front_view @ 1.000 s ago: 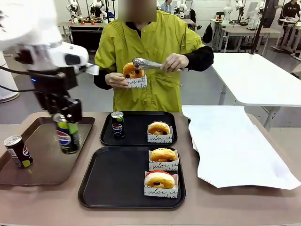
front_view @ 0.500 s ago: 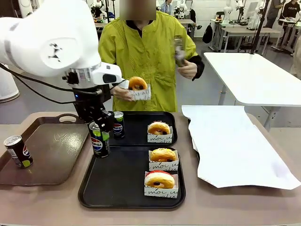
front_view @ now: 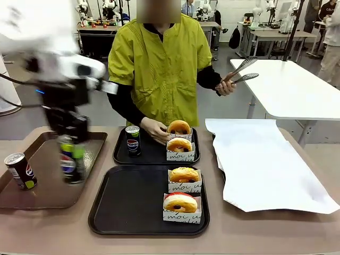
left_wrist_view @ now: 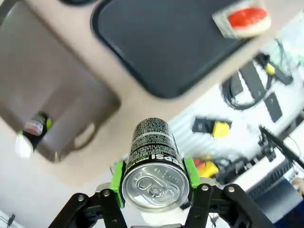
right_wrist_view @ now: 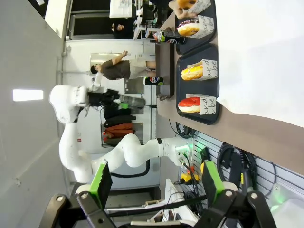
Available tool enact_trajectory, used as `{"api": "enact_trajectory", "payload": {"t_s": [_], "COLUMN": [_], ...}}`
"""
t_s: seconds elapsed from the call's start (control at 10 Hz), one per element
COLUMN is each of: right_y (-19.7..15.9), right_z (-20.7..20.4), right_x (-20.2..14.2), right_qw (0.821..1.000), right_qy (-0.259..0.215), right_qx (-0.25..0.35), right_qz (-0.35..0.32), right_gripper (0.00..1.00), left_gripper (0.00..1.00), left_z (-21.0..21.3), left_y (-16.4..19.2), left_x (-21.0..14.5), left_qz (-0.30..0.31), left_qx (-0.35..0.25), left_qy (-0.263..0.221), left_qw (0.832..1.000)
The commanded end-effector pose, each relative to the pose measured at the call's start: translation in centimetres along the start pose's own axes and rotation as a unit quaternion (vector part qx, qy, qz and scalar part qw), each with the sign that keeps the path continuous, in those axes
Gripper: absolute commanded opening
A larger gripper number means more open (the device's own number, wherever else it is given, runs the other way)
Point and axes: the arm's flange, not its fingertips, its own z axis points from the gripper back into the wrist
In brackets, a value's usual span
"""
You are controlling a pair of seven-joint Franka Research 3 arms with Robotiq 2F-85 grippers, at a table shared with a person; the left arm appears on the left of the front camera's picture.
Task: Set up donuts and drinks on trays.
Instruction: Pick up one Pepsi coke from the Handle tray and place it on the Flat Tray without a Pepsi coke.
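Across the beige tabletop (front_view: 249, 234) we see three trays lined up: a brown tray (front_view: 42, 196) at the left with one loose can (front_view: 20, 170) resting on it, and two black trays in the middle. From the front, our left gripper (front_view: 71, 154) hangs over the brown tray with a Pepsi can (front_view: 70, 166) clamped upright, blurred in motion, likely on its way to a black tray. The far black tray (front_view: 154, 156) already carries one standing can (front_view: 132, 140) and a boxed donut (front_view: 179, 149); the person's hand (front_view: 155, 129) is setting another donut (front_view: 178, 127) just behind it, tongs (front_view: 241, 71) raised in the other hand. The near black tray (front_view: 130, 204) holds two boxed donuts (front_view: 184, 180) at its right side, leaving the left bare, we judge, for a drink.

On the left wrist view, the jaws are closed on the can just under its silver lid, green pads (left_wrist_view: 117, 176) pressing both sides, holding it steady.

On the right wrist view, our right gripper (right_wrist_view: 156, 183) is parked away from the tabletop, jaws spread wide with nothing between them.
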Motion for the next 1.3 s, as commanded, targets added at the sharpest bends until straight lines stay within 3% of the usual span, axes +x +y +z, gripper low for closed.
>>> {"api": "enact_trajectory", "payload": {"t_s": [0.0, 0.5, 0.9, 1.2], "right_y": [0.0, 0.0, 0.0, 0.0], "right_z": [-0.1, -0.1, -0.1, -0.1], "right_x": [-0.1, -0.1, -0.1, -0.1], "right_qw": [1.0, 1.0, 1.0, 1.0], "right_qy": [0.0, 0.0, 0.0, 0.0], "right_qx": [0.004, 0.004, 0.004, 0.004], "right_qz": [0.003, 0.003, 0.003, 0.003], "right_gripper": [1.0, 1.0, 1.0, 1.0], "left_gripper": [0.59, 0.59, 0.59, 0.59], "left_z": [1.7, 2.6, -4.9, -9.3], "left_y": [0.6, 0.4, -4.3, -6.4], "left_x": [-3.3, -4.4, 3.5, 6.2], "left_qz": [-0.002, -0.003, 0.008, 0.0], "left_qx": [-0.012, -0.007, 0.026, 0.059], "left_qy": [-0.017, -0.004, -0.027, -0.056], "left_qw": [1.0, 1.0, 0.999, 0.997]}}
